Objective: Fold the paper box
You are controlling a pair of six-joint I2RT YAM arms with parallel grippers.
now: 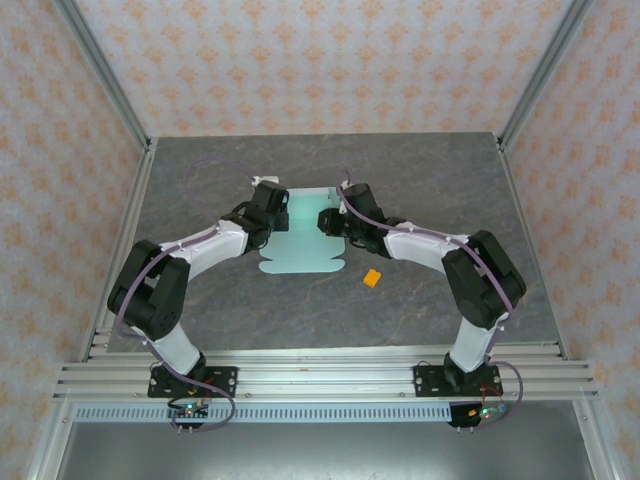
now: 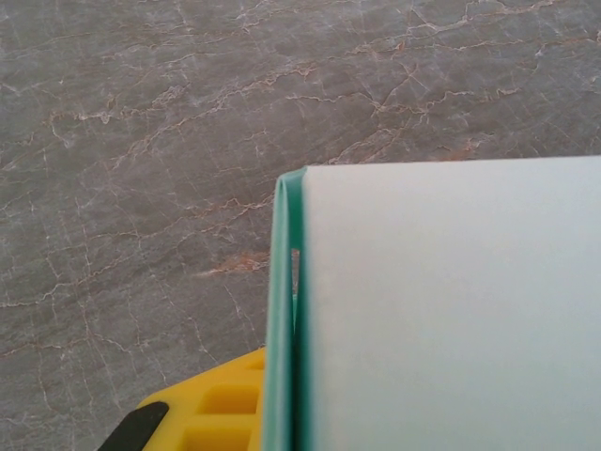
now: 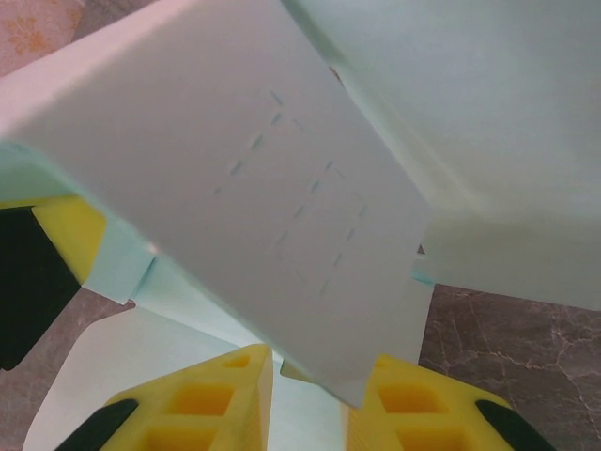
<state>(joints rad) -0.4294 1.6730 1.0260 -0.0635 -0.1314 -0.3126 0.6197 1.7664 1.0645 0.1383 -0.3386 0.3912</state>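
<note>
Fig.: paper box (image 1: pixel 300 258) mid-table betw. your arms, long axis near-to-far; left gripper (image 1: pixel 270 203) shut on its folded left wall, right gripper (image 1: pixel 332 218) part-open w/ a raised flap (image 3: pixel 282 207) dipping betw. its fingers (image 3: pixel 202 413).

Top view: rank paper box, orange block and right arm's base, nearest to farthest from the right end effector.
1. paper box, at the right end effector
2. orange block, right of the box
3. right arm's base, table's near edge
</note>
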